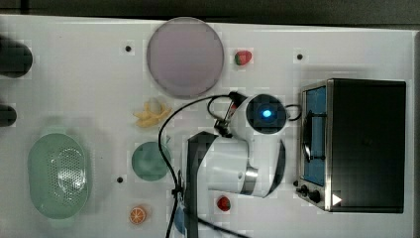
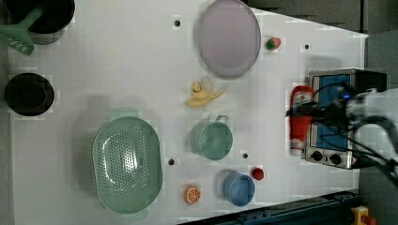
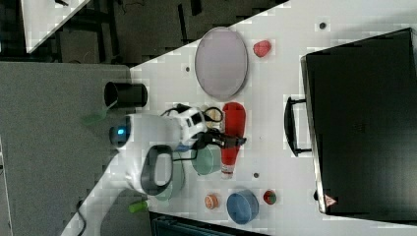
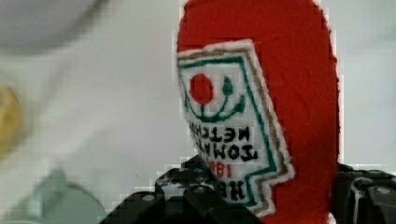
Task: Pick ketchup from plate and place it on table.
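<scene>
While top view's arm hides it, claw [image 3: 223, 139] clamps ketchup [image 3: 233, 129] w/ label [image 4: 229, 126] up close.

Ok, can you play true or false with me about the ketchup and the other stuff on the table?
1. The plate has nothing on it. True.
2. The ketchup lies on the plate. False: it is off the plate, and the gripper is shut on it.
3. The ketchup's label has a round red tomato on it. True, the wrist view shows it.
4. The strawberry sits inside the green colander. False: it lies on the table, just beside the plate.
5. The blue bowl stands near an orange slice. True.
</scene>
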